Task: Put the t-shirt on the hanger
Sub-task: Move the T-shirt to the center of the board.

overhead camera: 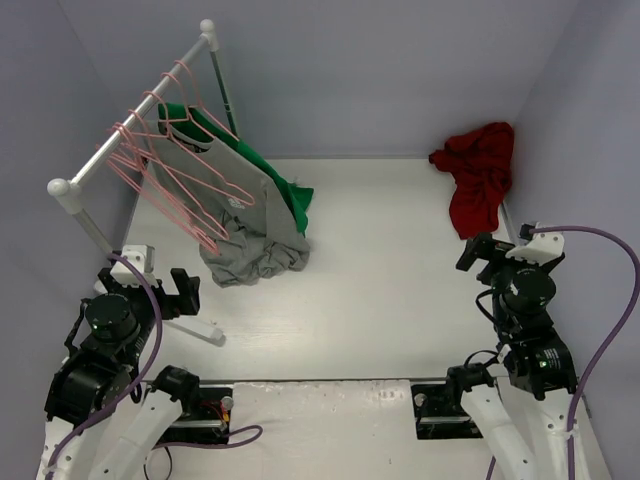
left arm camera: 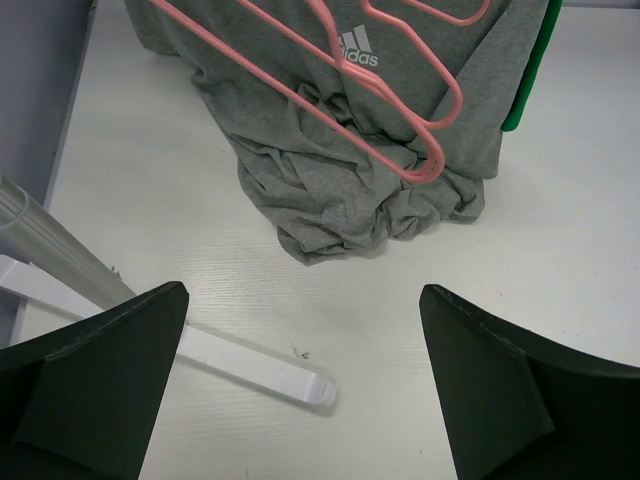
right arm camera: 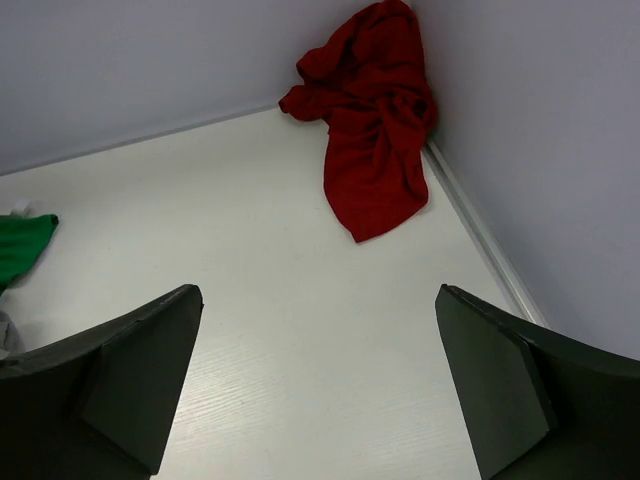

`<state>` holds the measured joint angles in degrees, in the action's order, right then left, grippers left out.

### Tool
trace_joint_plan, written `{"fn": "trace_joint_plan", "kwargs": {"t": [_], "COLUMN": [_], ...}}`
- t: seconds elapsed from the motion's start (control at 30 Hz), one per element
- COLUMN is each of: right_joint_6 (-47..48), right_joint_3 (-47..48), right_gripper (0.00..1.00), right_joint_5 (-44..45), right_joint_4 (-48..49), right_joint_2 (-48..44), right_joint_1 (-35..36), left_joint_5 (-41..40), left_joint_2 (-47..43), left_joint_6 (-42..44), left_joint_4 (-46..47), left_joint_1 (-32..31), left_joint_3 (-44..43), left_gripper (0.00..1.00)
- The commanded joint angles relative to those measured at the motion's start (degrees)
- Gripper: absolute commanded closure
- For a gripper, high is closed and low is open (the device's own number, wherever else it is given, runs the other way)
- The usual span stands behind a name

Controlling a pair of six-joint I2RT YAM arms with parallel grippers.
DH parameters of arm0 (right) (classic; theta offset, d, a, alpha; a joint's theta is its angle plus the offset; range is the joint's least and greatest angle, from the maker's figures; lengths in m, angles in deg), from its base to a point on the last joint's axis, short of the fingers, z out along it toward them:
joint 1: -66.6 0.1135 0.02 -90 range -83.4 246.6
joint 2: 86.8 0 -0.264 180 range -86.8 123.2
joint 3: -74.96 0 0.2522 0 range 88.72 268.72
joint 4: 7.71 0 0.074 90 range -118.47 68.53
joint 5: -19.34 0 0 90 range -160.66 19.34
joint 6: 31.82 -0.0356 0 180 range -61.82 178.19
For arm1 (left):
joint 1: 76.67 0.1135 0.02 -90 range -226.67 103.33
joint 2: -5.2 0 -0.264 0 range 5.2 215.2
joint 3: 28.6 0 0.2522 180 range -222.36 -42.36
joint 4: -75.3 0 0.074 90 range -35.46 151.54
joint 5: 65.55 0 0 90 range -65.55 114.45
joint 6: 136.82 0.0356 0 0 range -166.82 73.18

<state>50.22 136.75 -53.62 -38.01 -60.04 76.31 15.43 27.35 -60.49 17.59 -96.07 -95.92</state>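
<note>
Dark red t-shirt [overhead camera: 478, 175] lies crumpled in the far right corner of the white table [overhead camera: 380, 290], its upper folds bunched against the two walls and a longer flap trailing toward the near edge (right wrist view: [right arm camera: 370, 130]). Nothing holds it.

Right gripper [overhead camera: 480, 250] hovers near the shirt's lower flap, apart from the cloth. Its jaws stand wide apart and empty, and the right wrist view [right arm camera: 318, 300] shows bare table between them.

Pink wire hangers [overhead camera: 213, 237] hang in a cluster from the white rail [overhead camera: 130, 120] of a rack at the far left, well apart from the red shirt. They look alike.

Grey t-shirt [overhead camera: 245, 230] hangs from the same rail behind the hangers, its hem heaped on the table. The left wrist view shows a white printed logo on its front [left arm camera: 350, 170], with a hanger [left arm camera: 430, 160] in front of the cloth.

Green garment [overhead camera: 290, 195] shows behind the grey shirt, on its right side.

Left gripper [overhead camera: 185, 295] sits near the rack's white foot [left arm camera: 250, 365], jaws parted and empty [left arm camera: 303, 300].
</note>
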Motion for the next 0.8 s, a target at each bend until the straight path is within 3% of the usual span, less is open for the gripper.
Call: {"fn": "trace_joint_plan", "kwargs": {"t": [0.0,0.17,0.33,0.53,0.77], "right_joint_6": [-1.65,-5.30,-7.58,-12.87,-12.78], "right_joint_3": [-0.32,0.06,4.47,20.74,35.94], "right_gripper": [0.00,0.00,0.00,0.00,0.00], "right_joint_5": [5.47,14.41,16.68,8.78,6.21], "right_joint_4": [4.82,8.41,14.12,14.30,14.26], "right_joint_2": [3.37,11.52,29.69,58.13,83.25], "right_joint_1": [-0.14,-0.17,-1.31,-10.04,-14.28], "left_joint_5": [-0.35,-0.55,1.05,5.26,8.52], "left_joint_2": [2.82,5.60,10.05,15.21,17.41], "left_joint_6": [-1.09,-2.39,-2.87,-3.89,-5.28], "left_joint_4": [3.01,2.95,2.47,1.65,0.66], "left_joint_1": [-0.11,-0.11,-0.11,-0.11,-0.11], "left_joint_3": [-1.54,-2.79,-5.99,-9.88,-10.28], "left_gripper": [0.03,0.03,0.03,0.03,0.03]}}
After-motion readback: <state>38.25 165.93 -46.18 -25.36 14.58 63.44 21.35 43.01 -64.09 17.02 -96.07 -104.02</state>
